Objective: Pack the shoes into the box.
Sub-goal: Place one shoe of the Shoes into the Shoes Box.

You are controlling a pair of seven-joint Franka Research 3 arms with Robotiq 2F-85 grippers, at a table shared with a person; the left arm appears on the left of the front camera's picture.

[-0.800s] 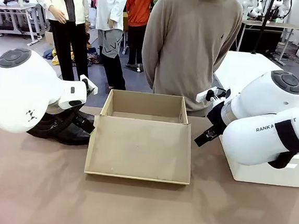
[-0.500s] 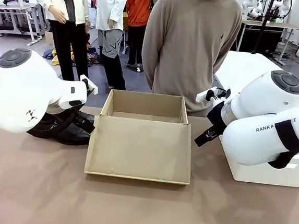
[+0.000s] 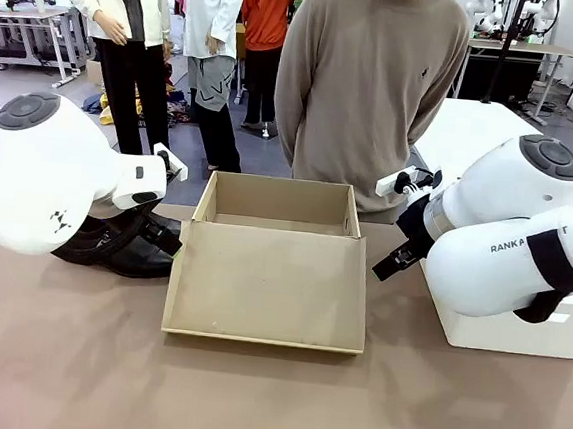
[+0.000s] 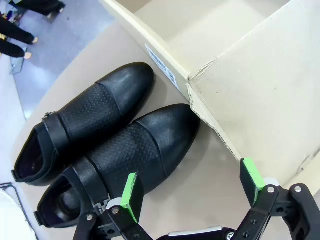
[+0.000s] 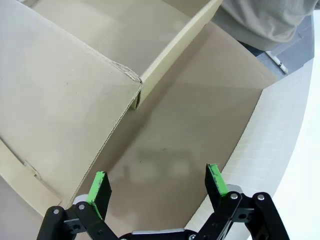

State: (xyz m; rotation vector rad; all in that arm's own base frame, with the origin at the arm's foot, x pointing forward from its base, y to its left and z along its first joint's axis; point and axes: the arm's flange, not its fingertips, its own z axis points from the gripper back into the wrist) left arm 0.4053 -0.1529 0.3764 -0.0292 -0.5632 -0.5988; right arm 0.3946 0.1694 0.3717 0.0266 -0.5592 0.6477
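Your brown tabletop (image 3: 270,404) carries the whole job, and a person (image 3: 368,91) in a grey-brown sweater stands at its far edge, beyond both hands.

The tan cardboard shoebox (image 3: 280,199) sits open between your two hands, with its flap lid (image 3: 270,283) laid flat toward you. The inside shows bare cardboard and no shoe. A larger white rectangular box (image 3: 517,335) lies on the outer side of the right hand and plays no part here.

The pair of glossy black leather dress shoes (image 4: 110,150) lies side by side on the tabletop, just below and ahead of the left hand (image 4: 190,187), toes up against the shoebox's corner.

The left hand is spread wide and holds nothing. One pad hangs over the nearer shoe's upper, the other over the lid's edge. The right hand (image 5: 156,186) is also spread and empty, over bare tabletop between the shoebox's side and the white box.

I judge you are at the first step, reaching for a shoe, with nothing packed yet. Next, shift the left hand away from the cardboard corner so both pads straddle one shoe. Then lower it and close across the strapped upper, since the glossy leather may slip.
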